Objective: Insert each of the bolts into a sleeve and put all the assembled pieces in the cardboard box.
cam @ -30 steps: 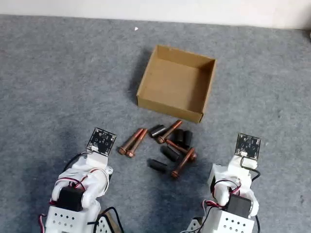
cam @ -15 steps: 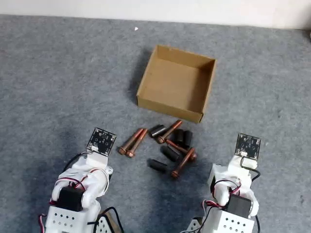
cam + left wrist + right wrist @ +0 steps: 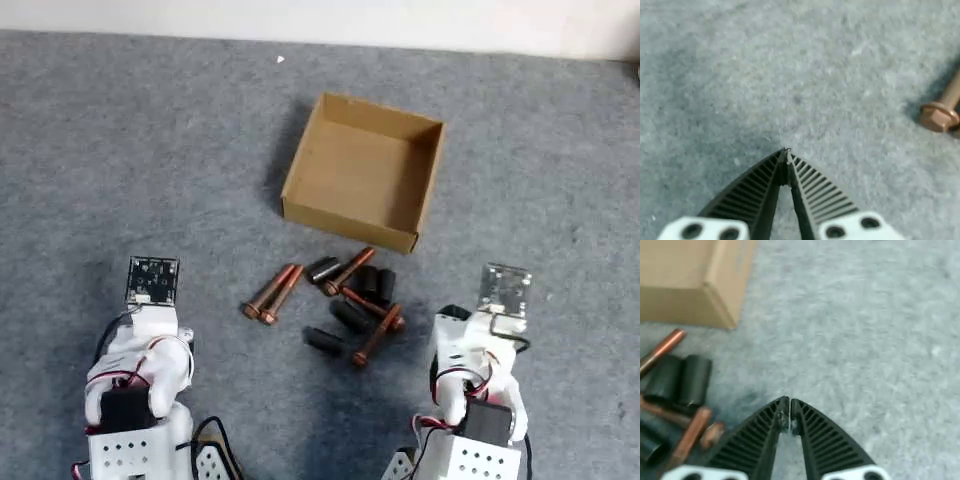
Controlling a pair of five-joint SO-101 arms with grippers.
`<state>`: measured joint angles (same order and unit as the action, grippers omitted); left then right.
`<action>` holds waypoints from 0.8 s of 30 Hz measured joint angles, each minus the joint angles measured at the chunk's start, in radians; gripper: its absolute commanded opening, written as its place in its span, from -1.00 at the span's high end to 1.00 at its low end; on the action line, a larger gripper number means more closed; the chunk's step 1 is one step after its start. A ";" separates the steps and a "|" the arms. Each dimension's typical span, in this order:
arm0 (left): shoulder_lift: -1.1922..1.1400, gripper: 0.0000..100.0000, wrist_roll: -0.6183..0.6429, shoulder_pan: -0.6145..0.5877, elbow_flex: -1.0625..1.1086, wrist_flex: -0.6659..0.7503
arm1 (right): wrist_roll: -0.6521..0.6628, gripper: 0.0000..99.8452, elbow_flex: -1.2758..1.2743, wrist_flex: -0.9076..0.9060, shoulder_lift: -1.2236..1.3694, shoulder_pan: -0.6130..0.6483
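Several copper bolts lie loose on the grey carpet, a pair [image 3: 272, 293] to the left and others [image 3: 376, 335] mixed with black sleeves [image 3: 350, 316] in front of the cardboard box [image 3: 365, 170]. The box holds nothing. My left gripper [image 3: 785, 152] is shut and empty over bare carpet, with one bolt head [image 3: 939, 116] off to its side. My right gripper [image 3: 786, 402] is shut and empty too, low over the carpet beside two sleeves [image 3: 682, 380], a bolt [image 3: 690, 435] and the box corner [image 3: 715, 295].
Grey carpet covers the whole table up to a pale wall at the back. The left arm [image 3: 140, 370] stands at the near left, the right arm [image 3: 480, 370] at the near right. Open carpet lies on both sides of the box.
The left arm has swung left, away from the pair of bolts. The right arm has shifted slightly. Bolts, sleeves and box lie as before.
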<state>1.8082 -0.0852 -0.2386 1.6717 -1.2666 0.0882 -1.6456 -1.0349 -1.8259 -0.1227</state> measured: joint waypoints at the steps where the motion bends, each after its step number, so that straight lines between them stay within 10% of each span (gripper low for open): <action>1: 0.000 0.98 0.000 -0.002 0.000 0.008 | 0.000 0.99 0.028 -0.018 0.000 0.015; 10: 0.000 0.98 0.000 -0.008 0.000 0.020 | -0.140 0.91 0.258 -0.094 0.138 0.249; 24: 0.000 0.98 0.000 -0.008 0.000 0.020 | -0.384 0.70 0.612 0.163 1.114 0.358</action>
<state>1.8082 -0.0852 -0.2463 1.6717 -1.2467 -0.2954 -1.0334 -0.8723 -0.7119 0.2348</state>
